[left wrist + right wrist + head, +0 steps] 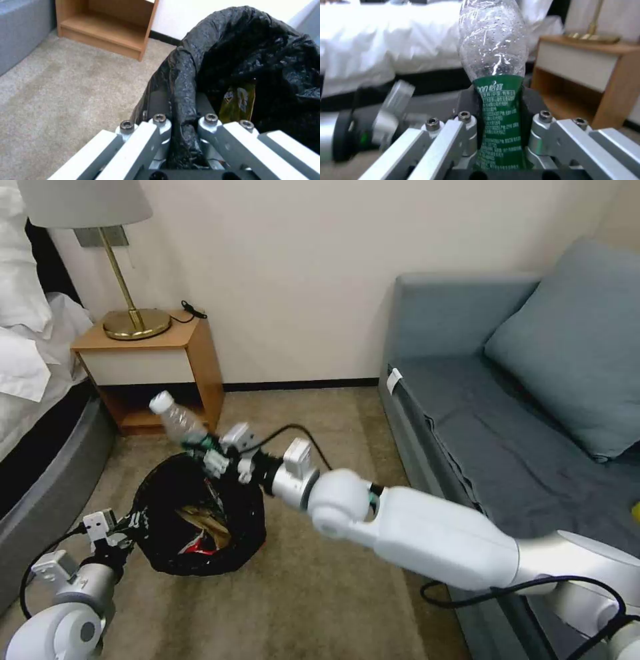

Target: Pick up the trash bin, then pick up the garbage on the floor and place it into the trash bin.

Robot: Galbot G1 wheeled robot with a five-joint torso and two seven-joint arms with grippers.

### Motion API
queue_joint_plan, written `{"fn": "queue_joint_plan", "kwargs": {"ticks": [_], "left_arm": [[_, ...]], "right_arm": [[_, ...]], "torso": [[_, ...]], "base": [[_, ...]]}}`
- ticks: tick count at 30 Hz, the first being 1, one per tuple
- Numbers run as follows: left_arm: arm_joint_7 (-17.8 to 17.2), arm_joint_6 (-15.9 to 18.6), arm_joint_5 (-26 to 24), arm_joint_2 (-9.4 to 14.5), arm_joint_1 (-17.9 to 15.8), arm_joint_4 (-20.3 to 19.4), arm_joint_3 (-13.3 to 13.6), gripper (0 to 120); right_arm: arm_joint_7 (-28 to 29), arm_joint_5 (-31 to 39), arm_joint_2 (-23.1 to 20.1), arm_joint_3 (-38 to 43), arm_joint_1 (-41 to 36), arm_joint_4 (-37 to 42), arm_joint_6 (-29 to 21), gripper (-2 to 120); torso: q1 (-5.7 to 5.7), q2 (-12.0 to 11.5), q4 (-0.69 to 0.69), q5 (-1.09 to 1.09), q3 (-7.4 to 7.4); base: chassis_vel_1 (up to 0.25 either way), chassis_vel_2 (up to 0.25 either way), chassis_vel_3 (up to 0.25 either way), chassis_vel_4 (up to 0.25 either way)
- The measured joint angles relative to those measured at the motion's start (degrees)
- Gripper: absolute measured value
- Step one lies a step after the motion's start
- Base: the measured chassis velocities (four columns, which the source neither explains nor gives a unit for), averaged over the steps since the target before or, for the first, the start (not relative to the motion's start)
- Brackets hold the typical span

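Bottle (175, 420) was clamped in the right gripper (212, 452), squeezed at the green label (500, 120) with the clear crinkled upper part sticking out past the fingers (470, 105), cap end tilted up and away toward the nightstand (160, 367). From the head view it was held right above the far rim of the trash bin (193, 513), not inside it yet. In the right wrist view the two dark pads were pressed in on either side of the label, so the jaws were closed down to about the width of the squashed bottle.

Trash bin was gripped by the left gripper (130, 527) at the near-left edge of the rim. In the left wrist view a fold of the black bag (186, 82) and the bin wall could be seen pinched between the fingers (160, 122), jaws nearly shut on it. The bin looked a bit tilted in the head view; whether its base was touching the carpet (313, 593) couldn't be made out.

Inside the bin some litter was already seen: a gold-brown wrapper (238, 102) against the inner wall near the left gripper, plus a brownish crumpled piece (207, 520) and something red and white (199, 545) lower down.

Bin was sitting between the bed (40, 447) and the grey-blue sofa (480, 400), just in front of the nightstand, which had a brass lamp (127, 307) on top.
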Motion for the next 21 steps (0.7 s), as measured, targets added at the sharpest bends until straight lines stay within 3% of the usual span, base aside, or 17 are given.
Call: {"fn": "queue_joint_plan", "kwargs": {"ticks": [12, 21], "left_arm": [[0.04, -0.02, -0.36, -0.38, 0.53, -0.02, -0.38, 4], [0.1, 0.05, -1.67, -0.33, 0.74, -0.23, -0.7, 4]], "right_arm": [[0.19, -7.65, 4.22, -3.19, -5.3, -7.39, 0.45, 17], [0.48, -8.86, 5.03, -3.56, -5.53, -9.37, 0.47, 46]], "torso": [[0.0, 0.0, 0.0, 0.0, 0.0], [0.0, 0.0, 0.01, 0.01, 0.0]], "base": [[0.0, 0.0, 0.0, 0.0], [0.0, 0.0, 0.0, 0.0]]}}
